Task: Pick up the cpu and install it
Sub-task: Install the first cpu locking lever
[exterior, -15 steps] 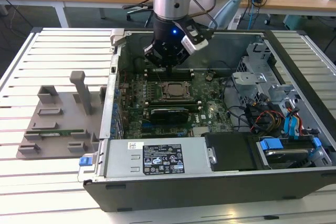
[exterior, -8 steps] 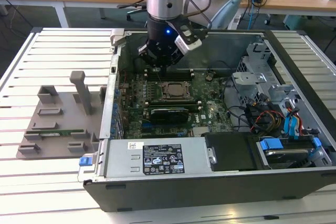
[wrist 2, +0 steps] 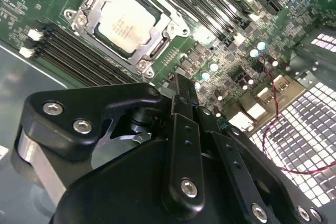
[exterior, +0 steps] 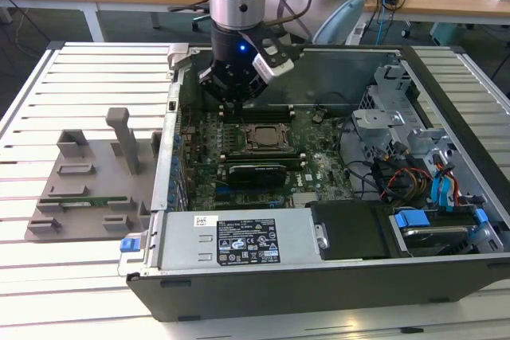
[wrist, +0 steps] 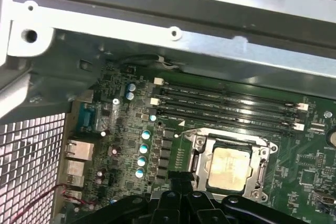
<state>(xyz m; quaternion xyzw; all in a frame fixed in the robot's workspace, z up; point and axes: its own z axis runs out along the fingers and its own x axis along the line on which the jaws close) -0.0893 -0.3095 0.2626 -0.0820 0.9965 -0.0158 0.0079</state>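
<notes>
- An open computer case (exterior: pixel 335 284) is being observed lying on a slatted tabletop (exterior: pixel 88 77), with the green motherboard (exterior: pixel 315 157) being exposed inside it.
- A grey fixture tray (exterior: pixel 80 197) is being noted on the tabletop, beside the case on the exterior view's left.
- A labelled power supply (exterior: pixel 239 244) is being seen along the near edge of the case, and a metal drive cage (exterior: pixel 382 117) with coloured cables at the exterior view's right.
- Black memory slots (wrist: pixel 226 100) are being recorded just beside the socket frame (wrist 2: pixel 84 17); a perforated rear panel (wrist: pixel 31 166) is being seen at the board's edge.
- The cpu (exterior: pixel 264 136) (wrist 2: pixel 126 20) (wrist: pixel 228 169) is being found lying flat inside the socket frame, its metal top uncovered.
- The hand (exterior: pixel 233 103) (wrist 2: pixel 181 85) (wrist: pixel 181 178) is being held over the board near a corner of the socket frame, apart from the cpu, toward the exterior view's left.
- The hand is being judged clenched, with nothing grasped.
</notes>
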